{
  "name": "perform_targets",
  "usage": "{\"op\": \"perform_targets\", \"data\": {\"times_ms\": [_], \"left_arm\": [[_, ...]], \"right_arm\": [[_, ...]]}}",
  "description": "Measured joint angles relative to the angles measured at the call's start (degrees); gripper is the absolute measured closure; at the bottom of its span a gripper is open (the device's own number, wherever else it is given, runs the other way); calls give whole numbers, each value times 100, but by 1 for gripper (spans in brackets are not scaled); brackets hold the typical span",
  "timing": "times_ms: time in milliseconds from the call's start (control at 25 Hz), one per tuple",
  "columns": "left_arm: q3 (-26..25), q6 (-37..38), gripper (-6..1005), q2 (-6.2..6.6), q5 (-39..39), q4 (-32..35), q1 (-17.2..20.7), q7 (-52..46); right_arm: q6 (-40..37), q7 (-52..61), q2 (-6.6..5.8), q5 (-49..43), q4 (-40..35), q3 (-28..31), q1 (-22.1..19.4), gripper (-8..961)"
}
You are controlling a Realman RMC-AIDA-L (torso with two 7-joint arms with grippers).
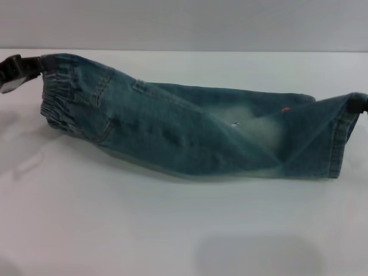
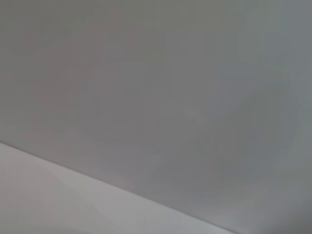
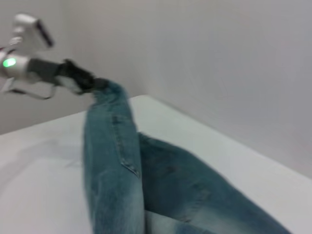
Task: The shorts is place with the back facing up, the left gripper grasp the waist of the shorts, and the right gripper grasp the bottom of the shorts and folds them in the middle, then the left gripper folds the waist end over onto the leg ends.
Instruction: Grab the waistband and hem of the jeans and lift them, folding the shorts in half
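Head view: left claw pinching waist, right claw pinching leg ends; shorts stretched between.

left gripper: clamped, raised, far left | right gripper: clamped, raised, far right

Shorts: washed denim cloth, matt, faded pale patches, gathered ruffled waist. Table: smooth white, faint sheen. Left gripper: matt black; wrist silvery metal.

A plain white table stands against a bare grey wall.
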Motion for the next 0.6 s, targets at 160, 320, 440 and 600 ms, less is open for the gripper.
{"op": "perform_targets", "data": {"times_ms": [160,320,440,600], "left_arm": [[15,-389,876,-32,-14,0,-37,-20],[40,-514,875,-48,-15,-1,-54,-20],[61,-897,873,-58,6,-72,-88,-20],[103,-1184,872,-65,18,-203,-123,16]], "right_arm": [[433,-3,1,180,263,62,-47,954],[744,-5,11,212,472,95,-58,954],[947,-6,24,217,582,90,-58,954],[1193,-10,49,219,711,45,-58,954]]}}
